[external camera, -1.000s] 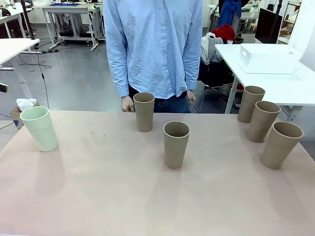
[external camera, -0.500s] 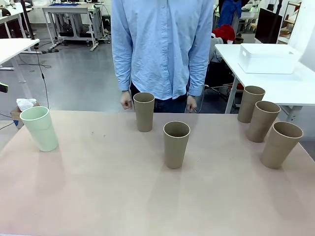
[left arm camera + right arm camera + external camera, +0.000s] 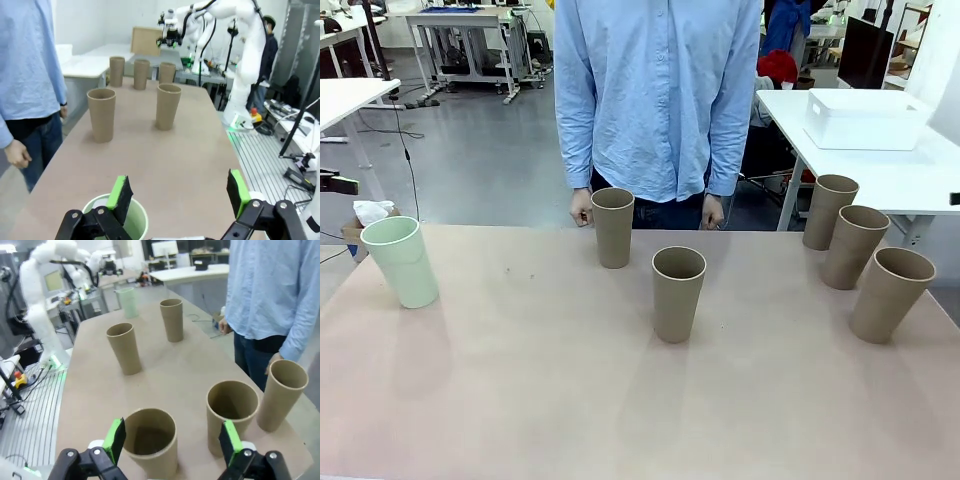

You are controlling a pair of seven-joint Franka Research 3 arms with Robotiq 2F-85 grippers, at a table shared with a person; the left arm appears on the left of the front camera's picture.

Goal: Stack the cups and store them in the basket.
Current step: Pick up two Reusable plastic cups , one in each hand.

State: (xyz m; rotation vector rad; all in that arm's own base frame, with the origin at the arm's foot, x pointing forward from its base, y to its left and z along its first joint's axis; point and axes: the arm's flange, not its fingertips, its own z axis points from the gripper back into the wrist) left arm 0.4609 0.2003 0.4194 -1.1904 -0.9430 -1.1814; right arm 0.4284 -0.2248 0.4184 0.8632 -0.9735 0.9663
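Six cups stand upright on the table. The mint green cup [image 3: 400,262] is at the left. Tan cups stand at the far middle [image 3: 612,228], the centre [image 3: 678,294], and three in a row at the right [image 3: 830,212] [image 3: 853,246] [image 3: 890,294]. The white basket [image 3: 865,120] sits on a separate table at the back right. My left gripper [image 3: 179,194] is open, hovering over the mint cup [image 3: 116,220], which lies beneath one finger. My right gripper [image 3: 172,439] is open above the nearest right-hand tan cup [image 3: 150,440].
A person in a blue shirt [image 3: 655,90] stands at the far edge, hands [image 3: 582,208] hanging just behind the far tan cup. The near half of the pink table [image 3: 620,410] is bare. Other tables and equipment stand beyond.
The person has shifted a little to the right. A dark part of my left gripper now pokes in at the left edge of the front view. The cups have not moved.
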